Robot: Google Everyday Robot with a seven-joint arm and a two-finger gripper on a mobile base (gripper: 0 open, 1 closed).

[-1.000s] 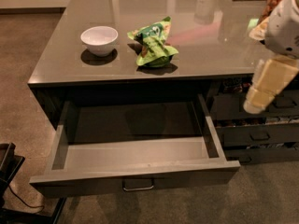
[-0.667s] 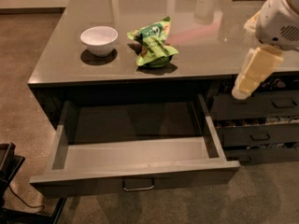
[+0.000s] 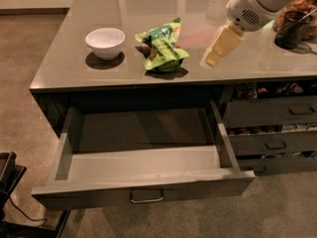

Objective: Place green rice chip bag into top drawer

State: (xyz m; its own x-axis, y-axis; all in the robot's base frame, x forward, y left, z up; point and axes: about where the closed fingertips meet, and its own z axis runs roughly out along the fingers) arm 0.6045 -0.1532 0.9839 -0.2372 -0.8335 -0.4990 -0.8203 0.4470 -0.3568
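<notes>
Bowl point(image 3: 105, 39) sitting white and upright toward the left of the grey counter point(image 3: 64, 68). Lying crumpled just to its right, apart from it: the green chip bag point(image 3: 162, 46), long axis running roughly from the counter's front edge toward the rear, twisted top pointing back. Gaping directly below both, pulled well out and looking bare inside: the top drawer point(image 3: 143, 165), bar handle point(image 3: 146, 198) facing front.

Hovering right of the bag, near but not touching, above the counter: the gripper point(image 3: 213, 59), angling down and leftward from the white arm point(image 3: 257, 4) reaching in at upper right. Carrying nothing visible; impossible to tell whether spread or pressed together.

Bag lying due left of the gripper, so likely calling for a short sideways reach and a grasp across the narrow width, before any carrying forward and down into the drawer.

Standing at far right: a dark cup point(image 3: 292, 29), above narrower stacked drawers point(image 3: 272, 113).
</notes>
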